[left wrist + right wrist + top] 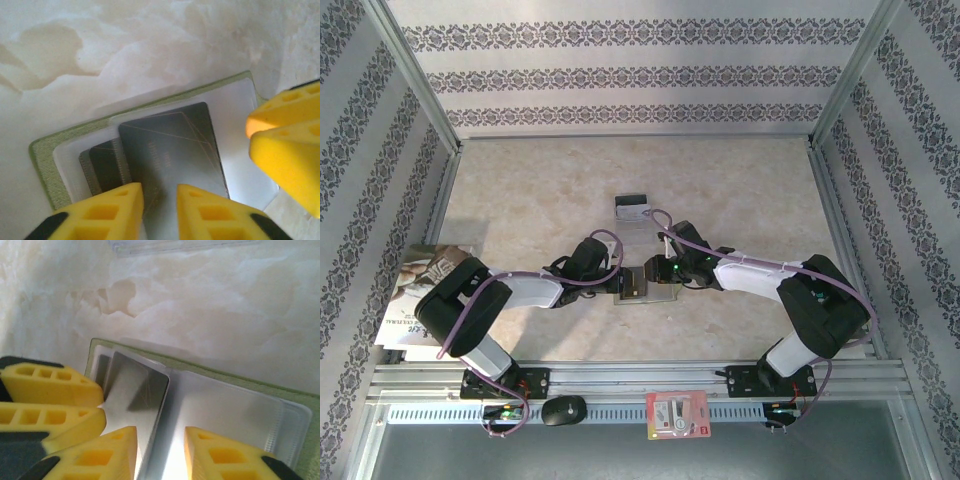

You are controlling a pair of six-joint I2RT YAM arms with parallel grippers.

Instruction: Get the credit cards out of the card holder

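The olive-green card holder [646, 292] lies open on the marble table between both grippers. In the left wrist view its green rim [42, 150] frames clear pockets. A shiny silver-grey credit card [170, 145] sticks out of one pocket, over a darker card [102, 167]. My left gripper [160, 192] hovers low over the silver card, jaws apart, the card showing in the gap. In the right wrist view the same card [132, 390] sits tilted on the holder [225, 377], and its edge runs between the parted fingers of my right gripper [160, 435]. Neither gripper [620, 282] [668, 270] clamps anything.
A small clear tray [633, 207] with a card in it stands just behind the holder. A magazine [420, 290] lies at the left wall. A red-and-white packet [677, 413] and a black mouse-like object [563, 410] rest on the front rail. Patterned walls enclose the table.
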